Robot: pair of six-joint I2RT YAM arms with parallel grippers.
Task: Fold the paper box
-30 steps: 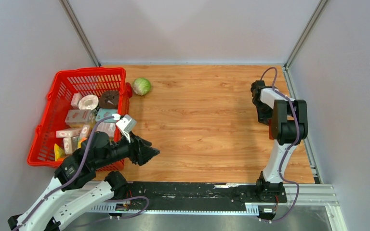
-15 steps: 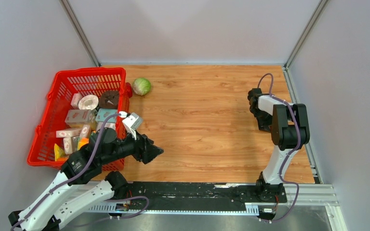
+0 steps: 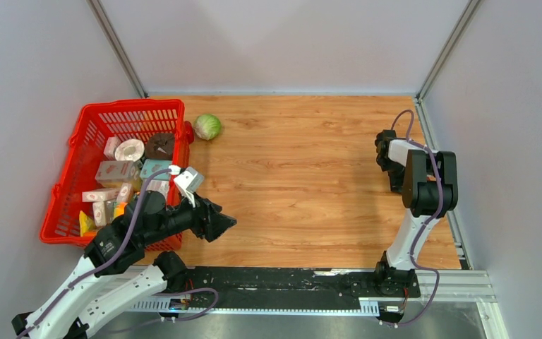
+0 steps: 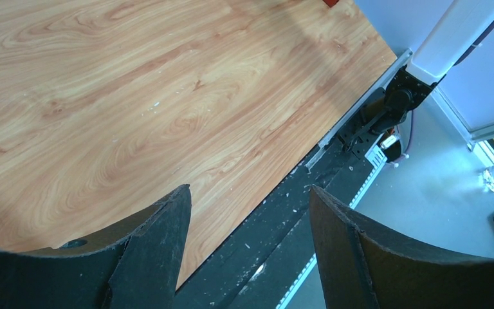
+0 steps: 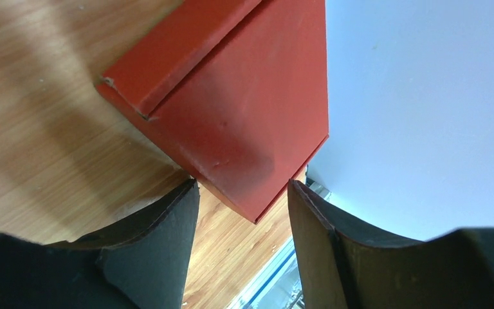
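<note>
Paper box (image 5: 251, 109) cropped at right pincer (image 5: 243, 185), hidden overhead.

- A robot test cell in a lab: plain pale panel walls (image 3: 282, 42) on aluminium posts (image 3: 117, 46) enclose a wood-grain table (image 3: 303, 183).
- Below the left gripper (image 4: 251, 193) fingertips runs a black mounting rail (image 4: 264, 241).
- Behind those fingers stands a red mesh basket (image 3: 133, 113) of small grocery cartons (image 3: 116, 171).
</note>
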